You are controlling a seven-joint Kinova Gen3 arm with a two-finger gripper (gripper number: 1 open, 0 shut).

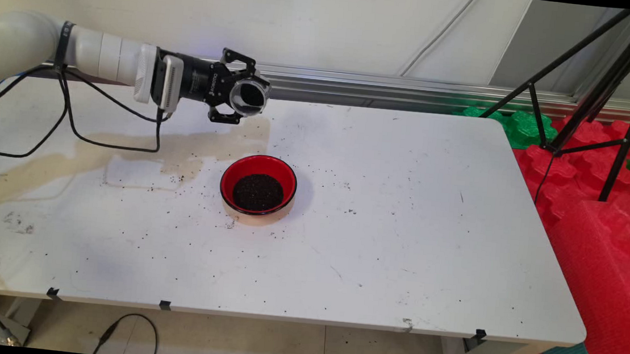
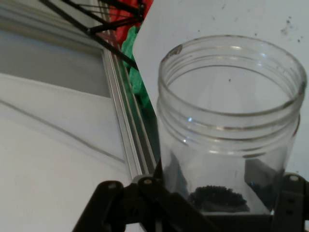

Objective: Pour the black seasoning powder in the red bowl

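One arm reaches in from the left, one clear jar [image 1: 248, 95] sits in its gripper [image 1: 240, 95], and one red bowl [image 1: 258, 184] stands on the white table [image 1: 401, 236]. The bowl holds a single dark heap of small grains [image 1: 258, 192]. Loose dark specks [image 1: 178, 176] lie scattered over the table around the bowl, too many and too small to count. One black tripod [image 1: 601, 94] stands past the table's far right corner, over red and green foam blocks [image 1: 594, 184].

The tripod's top is cut off by the upper edge of the main view, and the foam blocks run out of sight at the right. In the hand view, the jar [image 2: 229, 130] hides most of the gripper [image 2: 217, 203]; only the black linkage at the bottom edge shows, and the fingertips themselves are hard to make out behind the glass. A small dark clump of grains [image 2: 217, 199] rests deep inside the jar near its base.

The gripper is clamped on the jar, one finger on each side. The jar is held roughly upright in the air, its open mouth turned upward, above the table's far edge and up and to the left of the bowl, well apart from it.
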